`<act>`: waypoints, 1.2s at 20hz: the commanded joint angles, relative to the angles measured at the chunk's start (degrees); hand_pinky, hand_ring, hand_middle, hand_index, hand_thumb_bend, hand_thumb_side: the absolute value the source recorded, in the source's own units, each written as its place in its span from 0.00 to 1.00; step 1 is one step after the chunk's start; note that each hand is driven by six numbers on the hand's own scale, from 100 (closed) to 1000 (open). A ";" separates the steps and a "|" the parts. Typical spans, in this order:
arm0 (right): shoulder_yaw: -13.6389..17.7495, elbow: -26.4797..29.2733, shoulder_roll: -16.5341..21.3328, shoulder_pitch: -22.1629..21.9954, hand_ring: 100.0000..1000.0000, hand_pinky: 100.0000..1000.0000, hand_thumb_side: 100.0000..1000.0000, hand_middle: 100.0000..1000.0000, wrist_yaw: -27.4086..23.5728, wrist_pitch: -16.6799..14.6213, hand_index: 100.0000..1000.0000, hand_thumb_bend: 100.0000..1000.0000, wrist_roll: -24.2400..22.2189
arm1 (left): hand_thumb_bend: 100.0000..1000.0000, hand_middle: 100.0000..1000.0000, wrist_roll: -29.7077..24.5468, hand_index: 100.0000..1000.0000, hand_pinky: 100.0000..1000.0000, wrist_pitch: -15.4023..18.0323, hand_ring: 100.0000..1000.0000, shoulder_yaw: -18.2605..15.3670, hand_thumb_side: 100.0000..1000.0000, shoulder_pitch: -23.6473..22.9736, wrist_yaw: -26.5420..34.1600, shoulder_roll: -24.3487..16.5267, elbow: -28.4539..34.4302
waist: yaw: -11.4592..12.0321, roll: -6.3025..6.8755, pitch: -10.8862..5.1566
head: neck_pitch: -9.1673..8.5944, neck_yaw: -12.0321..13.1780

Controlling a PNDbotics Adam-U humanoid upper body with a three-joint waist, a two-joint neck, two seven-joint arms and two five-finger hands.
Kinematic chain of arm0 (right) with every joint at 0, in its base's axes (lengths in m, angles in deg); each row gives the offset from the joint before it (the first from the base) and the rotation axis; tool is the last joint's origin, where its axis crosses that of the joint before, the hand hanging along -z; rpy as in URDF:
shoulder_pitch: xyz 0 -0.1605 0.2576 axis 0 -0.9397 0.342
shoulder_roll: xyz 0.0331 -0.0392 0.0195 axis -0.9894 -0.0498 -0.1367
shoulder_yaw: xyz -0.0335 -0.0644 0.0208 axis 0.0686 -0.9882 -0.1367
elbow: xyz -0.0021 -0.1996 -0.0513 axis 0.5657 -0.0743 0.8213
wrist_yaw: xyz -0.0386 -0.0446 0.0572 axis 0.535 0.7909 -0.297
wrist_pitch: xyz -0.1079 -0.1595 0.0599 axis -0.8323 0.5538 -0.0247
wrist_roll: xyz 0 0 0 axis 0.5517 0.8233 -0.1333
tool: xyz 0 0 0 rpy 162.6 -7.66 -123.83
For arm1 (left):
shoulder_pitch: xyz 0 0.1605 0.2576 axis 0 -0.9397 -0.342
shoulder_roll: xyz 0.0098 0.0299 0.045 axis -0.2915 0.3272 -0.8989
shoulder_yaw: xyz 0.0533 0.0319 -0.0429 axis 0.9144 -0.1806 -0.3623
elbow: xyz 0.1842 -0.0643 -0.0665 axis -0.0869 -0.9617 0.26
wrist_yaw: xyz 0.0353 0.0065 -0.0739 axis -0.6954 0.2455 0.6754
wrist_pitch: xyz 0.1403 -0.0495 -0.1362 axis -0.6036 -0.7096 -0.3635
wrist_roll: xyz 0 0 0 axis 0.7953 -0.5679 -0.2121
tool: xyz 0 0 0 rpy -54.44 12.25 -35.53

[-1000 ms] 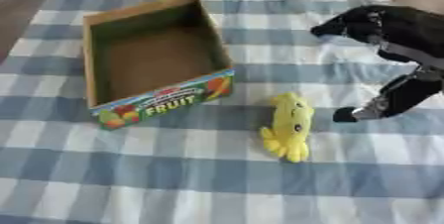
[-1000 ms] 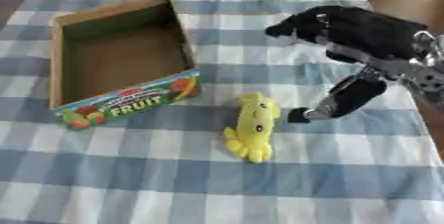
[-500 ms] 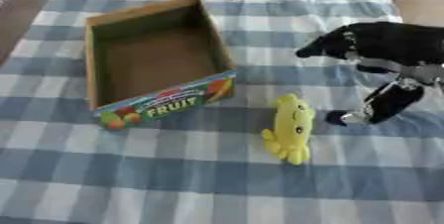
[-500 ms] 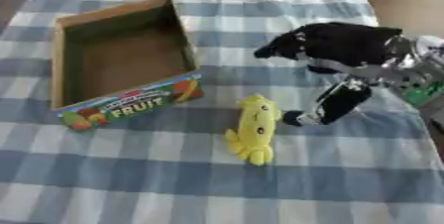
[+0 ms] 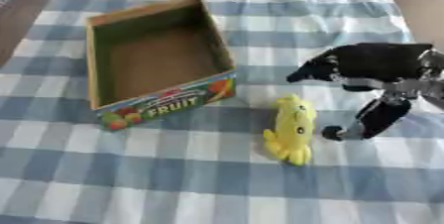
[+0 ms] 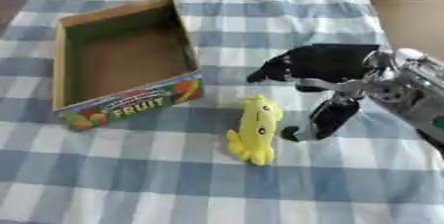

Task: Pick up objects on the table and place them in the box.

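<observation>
A yellow plush toy (image 5: 290,129) lies on the blue checked tablecloth, just right of the cardboard box's front corner. The box (image 5: 104,59) is open and labelled FRUIT on its front wall; nothing shows inside it. My right hand (image 6: 325,67) comes in from the right and hovers open just right of the toy. Its fingers (image 6: 273,69) reach left above the toy's upper end. The thumb (image 6: 322,119) hangs down beside the toy, a small gap away from it. My left hand shows in neither view.
The checked tablecloth (image 5: 173,178) covers most of the table. Bare brown table (image 5: 420,15) shows at the far right and the far left. Dark shapes lie along the far edge.
My right hand has moved left and lower, closing in on the yellow toy. The toy and box lie where they were.
</observation>
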 commanded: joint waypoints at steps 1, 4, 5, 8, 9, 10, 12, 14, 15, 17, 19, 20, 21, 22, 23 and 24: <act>-0.07 0.85 2.28 0.68 0.84 0.87 0.23 0.82 1.35 -0.19 1.00 0.40 -0.58 | 0.00 0.62 -0.28 0.86 0.60 -0.02 0.63 0.13 0.66 0.55 0.27 -1.07 1.15 | 0.03 -0.05 -0.96 | -0.57 -0.06; -0.99 0.85 2.08 1.10 0.83 0.87 0.23 0.81 1.35 -0.06 1.00 0.38 -0.11 | 0.00 0.62 -0.38 0.86 0.60 -0.08 0.63 0.20 0.66 0.52 0.29 -1.02 1.15 | 0.18 -0.09 -0.94 | -0.56 -0.11; -1.30 0.85 2.01 1.30 0.83 0.87 0.23 0.81 1.34 0.06 1.00 0.38 -0.22 | 0.00 0.62 -0.42 0.86 0.60 -0.09 0.63 0.23 0.66 0.53 0.30 -1.01 1.15 | 0.24 -0.10 -0.93 | -0.57 -0.14; -2.63 0.40 1.91 1.81 0.83 0.86 0.22 0.81 1.40 0.09 1.00 0.36 -1.22 | 0.00 0.62 -0.51 0.86 0.60 -0.11 0.63 0.28 0.66 0.60 0.31 -0.96 1.15 | 0.57 -0.20 -0.84 | -0.62 -0.26; -3.14 0.01 1.86 1.97 0.83 0.86 0.22 0.81 1.45 -0.01 1.00 0.35 -1.58 | 0.00 0.62 -0.53 0.86 0.60 -0.11 0.63 0.29 0.67 0.63 0.32 -0.96 1.15 | 0.70 -0.25 -0.79 | -0.62 -0.33; -3.61 -0.44 1.75 2.12 0.83 0.86 0.23 0.81 1.53 -0.12 1.00 0.34 -1.81 | 0.00 0.62 -0.55 0.86 0.60 -0.10 0.63 0.30 0.67 0.66 0.33 -0.95 1.15 | 0.82 -0.29 -0.73 | -0.63 -0.36; -4.28 -1.23 1.47 2.42 0.83 0.86 0.23 0.80 1.72 -0.34 1.00 0.33 -1.99 | 0.00 0.62 -0.58 0.86 0.60 -0.10 0.63 0.33 0.67 0.69 0.35 -0.93 1.15 | 1.01 -0.34 -0.62 | -0.67 -0.38; -4.81 -1.97 1.21 2.71 0.83 0.86 0.23 0.80 2.00 -0.60 1.00 0.31 -2.16 | 0.00 0.62 -0.64 0.86 0.60 -0.10 0.63 0.37 0.67 0.72 0.36 -0.92 1.15 | 1.17 -0.40 -0.51 | -0.63 -0.40; -5.09 -2.41 1.12 2.87 0.83 0.86 0.23 0.80 2.25 -0.76 1.00 0.31 -2.30 | 0.00 0.62 -0.67 0.86 0.60 -0.11 0.63 0.40 0.67 0.74 0.37 -0.91 1.15 | 1.24 -0.42 -0.46 | -0.61 -0.43; -5.78 -3.64 0.96 3.16 0.83 0.86 0.22 0.80 2.88 -1.13 1.00 0.28 -2.81 | 0.00 0.62 -0.76 0.86 0.60 -0.10 0.63 0.46 0.67 0.81 0.39 -0.91 1.15 | 1.39 -0.46 -0.37 | -0.60 -0.48; -6.38 -5.06 0.75 3.42 0.83 0.85 0.21 0.80 3.48 -1.52 1.00 0.25 -3.08 | 0.00 0.62 -0.80 0.86 0.60 -0.07 0.63 0.45 0.67 0.84 0.41 -0.92 1.15 | 1.57 -0.48 -0.29 | -0.59 -0.53; -6.59 -5.67 0.59 3.56 0.82 0.85 0.22 0.78 3.70 -1.69 1.00 0.23 -3.04 | 0.00 0.62 -0.81 0.86 0.60 -0.08 0.63 0.45 0.67 0.84 0.42 -0.92 1.15 | 1.65 -0.47 -0.25 | -0.59 -0.57; -6.77 -6.20 0.40 3.72 0.81 0.84 0.22 0.76 3.84 -1.83 1.00 0.22 -2.87 | 0.00 0.62 -0.83 0.86 0.60 -0.09 0.63 0.46 0.67 0.85 0.43 -0.91 1.15 | 1.70 -0.46 -0.22 | -0.58 -0.60; -6.92 -6.59 0.22 3.92 0.80 0.83 0.22 0.74 3.91 -1.94 1.00 0.21 -2.61 | 0.00 0.62 -0.86 0.86 0.60 -0.09 0.63 0.48 0.67 0.85 0.43 -0.90 1.15 | 1.73 -0.44 -0.20 | -0.55 -0.62; -7.01 -6.79 0.05 4.14 0.79 0.83 0.25 0.72 3.88 -2.00 1.00 0.18 -2.23 | 0.00 0.62 -0.89 0.86 0.60 -0.09 0.63 0.49 0.67 0.86 0.44 -0.90 1.15 | 1.75 -0.44 -0.19 | -0.53 -0.64; -7.09 -6.89 -0.08 4.37 0.78 0.82 0.24 0.71 3.81 -1.99 0.98 0.19 -1.72 | 0.00 0.62 -0.91 0.86 0.60 -0.10 0.63 0.50 0.67 0.86 0.44 -0.89 1.15 | 1.76 -0.44 -0.18 | -0.53 -0.65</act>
